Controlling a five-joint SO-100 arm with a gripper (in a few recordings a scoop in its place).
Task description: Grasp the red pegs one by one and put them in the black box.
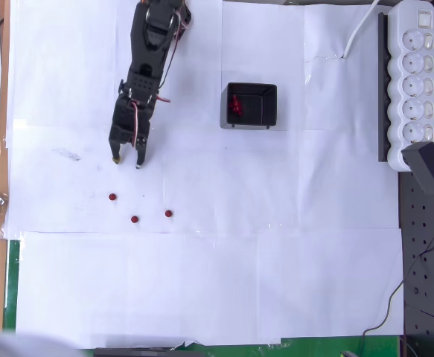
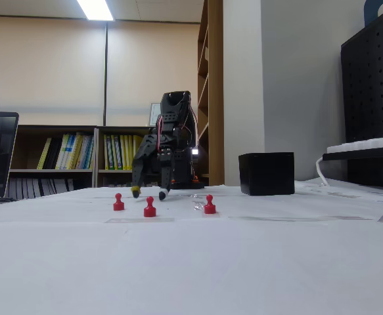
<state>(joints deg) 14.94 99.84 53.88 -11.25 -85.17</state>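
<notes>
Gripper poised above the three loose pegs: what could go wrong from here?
1. The gripper hangs open nearest the leftmost peg; the pegs are tiny and stand upright, so a slightly off descent could topple one instead of gripping it.
2. The middle peg and right peg stand close by, so a finger might clip one.
3. The black box is small; a release could miss.

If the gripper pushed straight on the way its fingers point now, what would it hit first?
The open gripper points down at the paper-covered table, tips near the surface. It would probably meet bare paper first, short of the nearest red peg; depth is uncertain.
</notes>
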